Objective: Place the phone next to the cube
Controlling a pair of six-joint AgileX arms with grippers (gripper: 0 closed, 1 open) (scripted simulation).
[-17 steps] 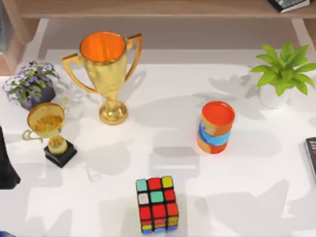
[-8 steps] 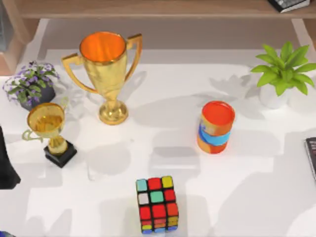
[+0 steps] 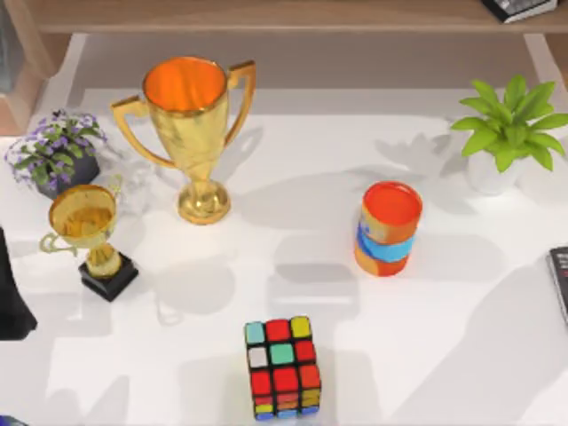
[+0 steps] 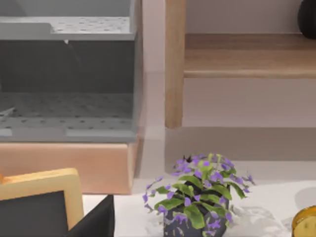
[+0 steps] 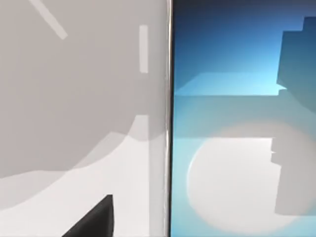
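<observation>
From above, the cube sits near the front edge of the white table, a little left of centre, with open surface on both sides of it. The phone lies flat, out of this view and well apart from the cube. Over the last second nothing on the table has shifted; what has changed is the broad shadow sweeping across the front right corner, which I take as the right arm travelling over the phone (its tool is out of frame here). The left arm is parked at the left edge, beside the small trophy.

The left wrist camera looks level past a purple-flowered pot toward a shelf, a pose that reads as idle.

The right wrist camera looks steeply down, close over the phone's blue-to-white screen, a shadow lying across the glass. A dark tip intrudes over the bare table beside it; whether the right tool is apart or together, I cannot tell. The phone appears ungrasped, so pickup comes next.
</observation>
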